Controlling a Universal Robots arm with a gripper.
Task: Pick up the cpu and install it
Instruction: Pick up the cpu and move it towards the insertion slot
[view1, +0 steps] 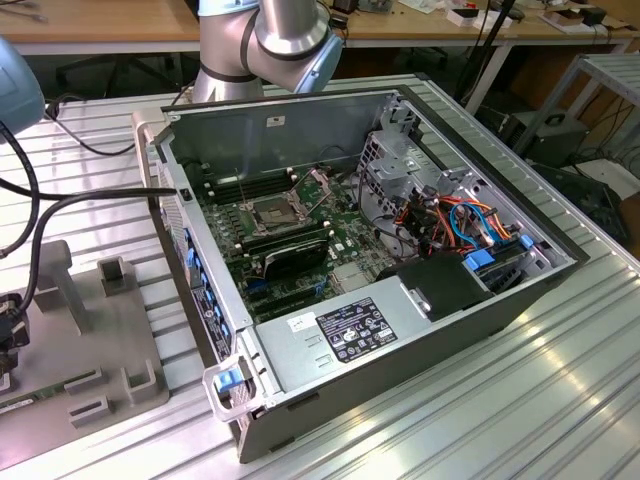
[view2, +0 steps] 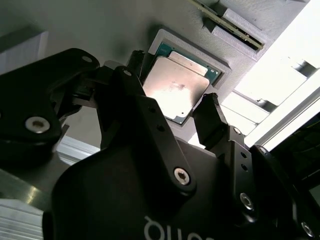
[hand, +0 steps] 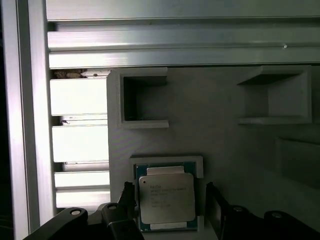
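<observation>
Black linkages of our gripper (view2: 175, 86) are crowding the front of both wrist views, and we are hanging low over the grey fixture plate (view2: 100, 30). Our fingers (view2: 210, 115) are standing wide apart, one on each side of the cpu (view2: 177, 92), and they are gripping nothing. In the first wrist view we are seeing a gap between one finger and the cpu's edge. The cpu is lying flat with its silver lid up in a shallow square pocket (view2: 167, 39) of the plate, and its green border is showing around the lid. Near that pocket, a long thin board (view2: 227, 22) is standing on edge in a slotted holder.

Moving across from the exterior view's left, we are finding the fixture plate resting on the ribbed aluminium table (view1: 500, 400). Just beside the plate, the open computer case (view1: 280, 130) is lying on its side. Inside it the motherboard (view1: 345, 215) is facing up, with its dark cpu socket (view1: 270, 212) sitting uncovered, frame raised. A silver power supply (view1: 330, 340) is filling the near corner, and orange and blue cables (view1: 450, 215) are bunching toward the exterior view's right.
</observation>
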